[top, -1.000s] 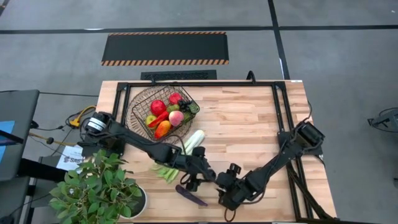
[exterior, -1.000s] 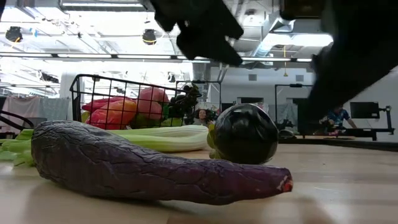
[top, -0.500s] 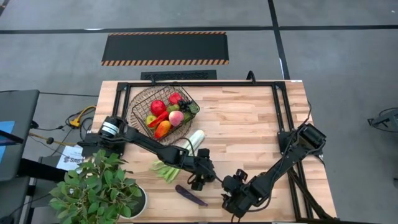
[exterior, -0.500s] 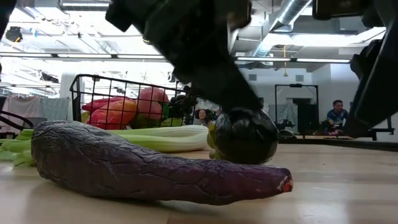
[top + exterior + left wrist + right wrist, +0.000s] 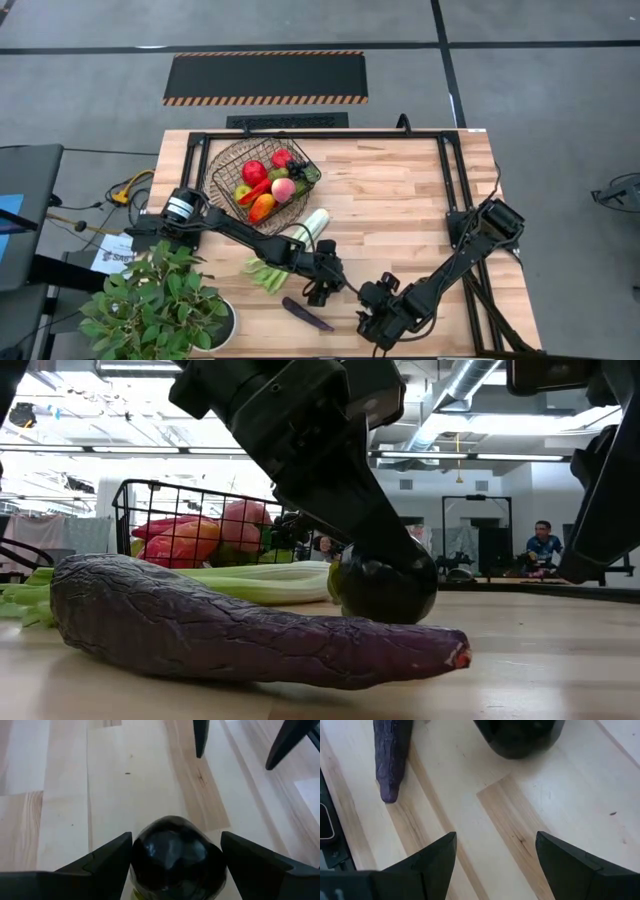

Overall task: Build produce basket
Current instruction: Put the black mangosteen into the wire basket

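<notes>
Sitting at the table's far left, the basket (image 5: 262, 180) is holding apples, a peach and an orange pepper, with the long celery stalk (image 5: 290, 250) lying beside it. Near the front edge the left gripper (image 5: 318, 288) is straddling a dark round aubergine (image 5: 175, 857), fingers spread beside it, next to the long purple aubergine (image 5: 250, 630). The right gripper (image 5: 372, 318) is hovering close by, fingers wide apart and empty.

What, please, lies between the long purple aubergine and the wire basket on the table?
The celery stalk lies between the aubergine and the basket, clearest in the low view.
</notes>
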Robot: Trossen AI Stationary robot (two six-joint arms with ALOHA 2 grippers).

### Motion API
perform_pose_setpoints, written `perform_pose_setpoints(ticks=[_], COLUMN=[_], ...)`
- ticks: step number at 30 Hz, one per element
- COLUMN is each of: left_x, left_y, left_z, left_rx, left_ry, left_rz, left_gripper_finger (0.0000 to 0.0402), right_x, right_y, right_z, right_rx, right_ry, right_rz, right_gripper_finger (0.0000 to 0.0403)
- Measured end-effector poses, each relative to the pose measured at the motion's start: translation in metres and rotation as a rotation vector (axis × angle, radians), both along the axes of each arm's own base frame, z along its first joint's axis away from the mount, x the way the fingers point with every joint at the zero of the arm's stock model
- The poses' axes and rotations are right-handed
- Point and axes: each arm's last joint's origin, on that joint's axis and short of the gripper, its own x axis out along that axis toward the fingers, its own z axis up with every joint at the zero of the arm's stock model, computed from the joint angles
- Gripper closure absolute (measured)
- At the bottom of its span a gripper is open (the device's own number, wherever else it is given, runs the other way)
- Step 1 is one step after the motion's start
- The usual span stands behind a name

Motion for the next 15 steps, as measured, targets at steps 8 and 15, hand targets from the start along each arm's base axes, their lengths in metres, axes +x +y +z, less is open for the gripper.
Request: perform_pose_setpoints(ticks=[8, 15], left_x=[0.0, 0.004], left_y=[-0.002, -0.003], left_z=[0.002, 0.01], left_rx=[-0.027, -0.038], left_ry=[0.025, 0.058], left_rz=[0.028, 0.042], left_gripper_finger=[0.0154, 0.0167], right_x=[0.0, -0.002], right_y=[0.0, 0.002], right_z=[0.0, 0.0], right_rx=[0.003, 0.004], right_ry=[0.0, -0.001], right_rz=[-0.004, 0.001], right_gripper_finger=[0.0112, 0.0112])
